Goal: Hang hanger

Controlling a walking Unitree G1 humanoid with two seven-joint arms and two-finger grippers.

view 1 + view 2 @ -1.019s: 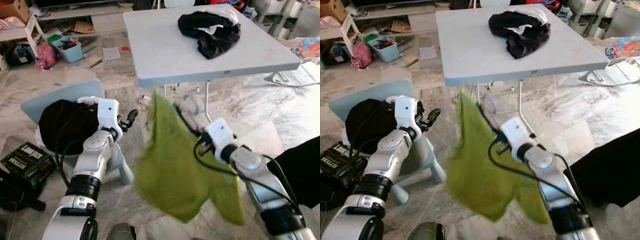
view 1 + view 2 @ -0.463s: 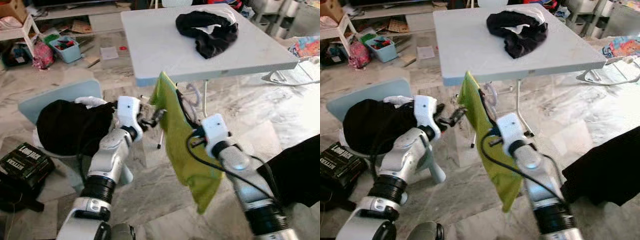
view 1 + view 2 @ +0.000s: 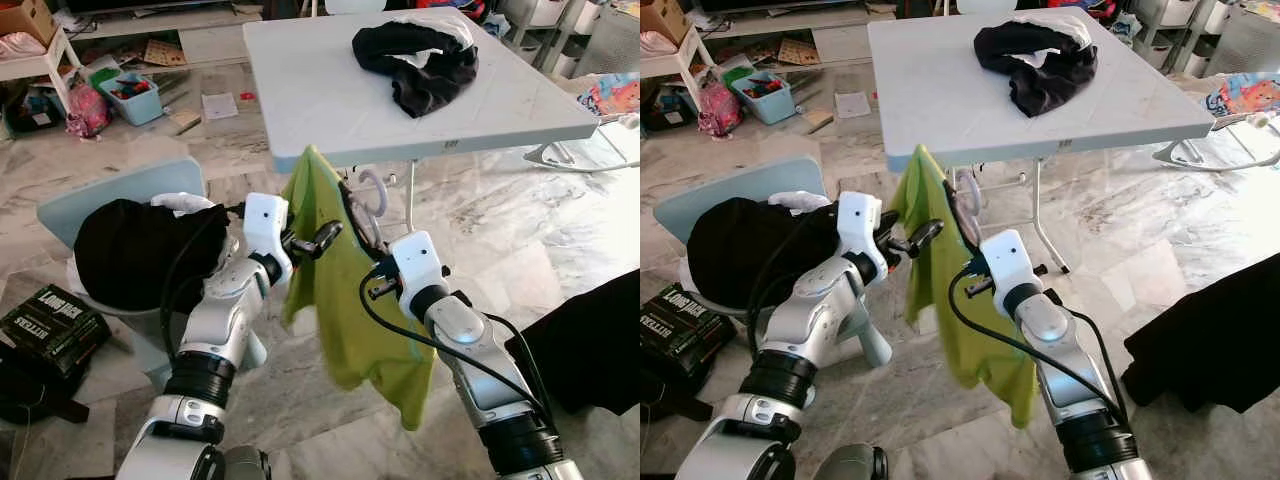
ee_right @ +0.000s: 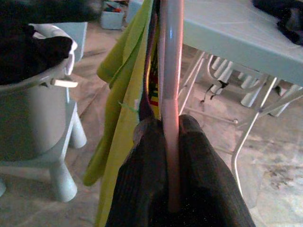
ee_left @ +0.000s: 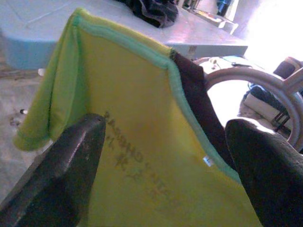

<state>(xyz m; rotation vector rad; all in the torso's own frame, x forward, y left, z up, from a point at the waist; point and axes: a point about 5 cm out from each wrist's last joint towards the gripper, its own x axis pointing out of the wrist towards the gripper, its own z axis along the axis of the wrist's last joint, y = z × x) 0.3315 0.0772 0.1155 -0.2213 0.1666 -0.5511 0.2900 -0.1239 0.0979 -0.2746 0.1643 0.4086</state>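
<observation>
Right wrist view: our right gripper (image 4: 171,142) is clamped on the pale pink plastic hanger (image 4: 170,71), the bar pinched between both black fingers (image 4: 147,184). A lime-green T-shirt with a light green collar (image 4: 125,94) hangs off the hanger beside them.

Left eye view: the hanger's hook (image 3: 372,200) rises just near of the front edge of the white square folding table (image 3: 330,100). The shirt drapes down from a peak just below that edge to a low corner over the marble floor (image 3: 560,240). The right gripper (image 3: 372,262) holds it up from the right.

Left gripper (image 3: 322,240) reaches in from the left at shoulder height of the shirt. In the left wrist view its two fingers (image 5: 71,161) stand spread, with the yellow-green cloth and faint print between them. They look close to the cloth, but we cannot tell if they touch it.

Also noted: a crumpled black garment (image 3: 420,60) on the far part of the table; a pale blue plastic chair (image 3: 120,200) at left, with a black bundle of clothing (image 3: 130,250) heaped on it.

Judgement: we are in the carry-and-steady step, shirt only partly on the hanger, nothing hung yet. No rail or hook can be made out. The next move likely calls for the left gripper to help get the cloth fully onto the hanger, then for us to find a place that takes the hook and turn its open side toward it. The long hem could catch on the table legs.
</observation>
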